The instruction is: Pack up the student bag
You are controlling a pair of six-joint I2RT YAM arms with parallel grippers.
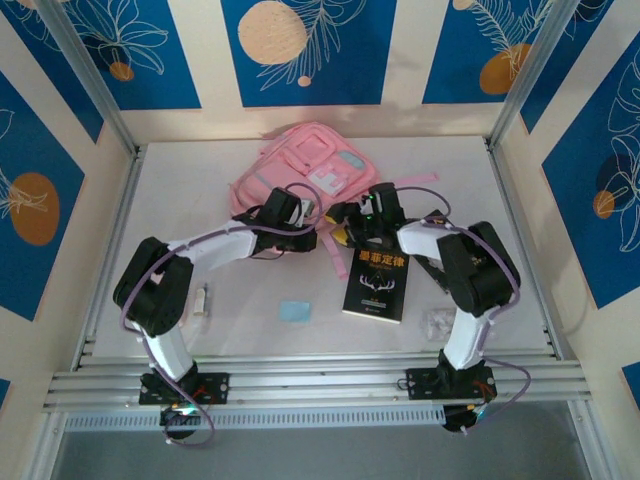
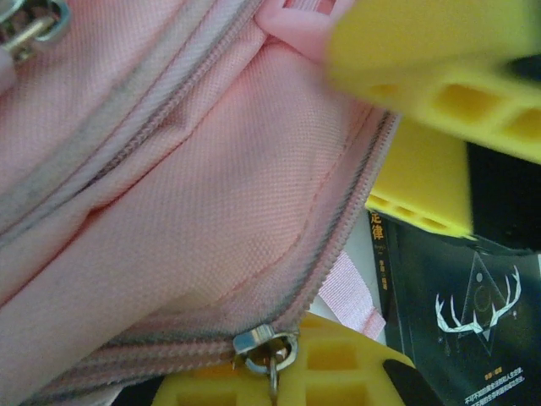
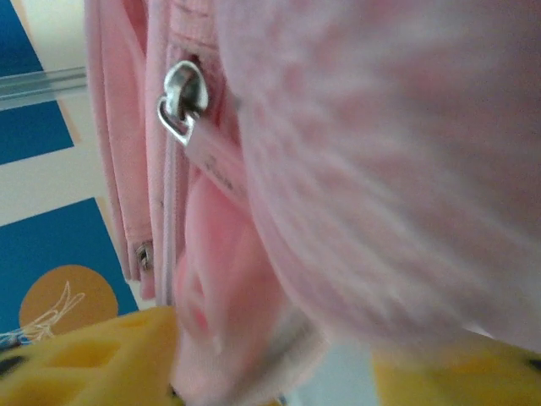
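Observation:
The student bag (image 1: 300, 165), a soft pink backpack, lies at the back middle of the table. My left gripper (image 1: 300, 212) is at the bag's near edge. In the left wrist view its yellow fingers (image 2: 338, 372) are shut on the metal zipper pull (image 2: 269, 348) at the end of a grey-pink zipper line. My right gripper (image 1: 365, 215) is at the bag's near edge too. In the right wrist view its yellow fingers (image 3: 84, 355) stand apart, with blurred pink bag fabric (image 3: 237, 321) between them and a gap on the right side. A second zipper pull (image 3: 179, 101) hangs above.
A black book (image 1: 378, 285) lies in front of the right gripper. A small blue item (image 1: 295, 310), a white item (image 1: 203, 300) and a clear plastic piece (image 1: 437, 322) lie near the front. Metal frame rails border the table.

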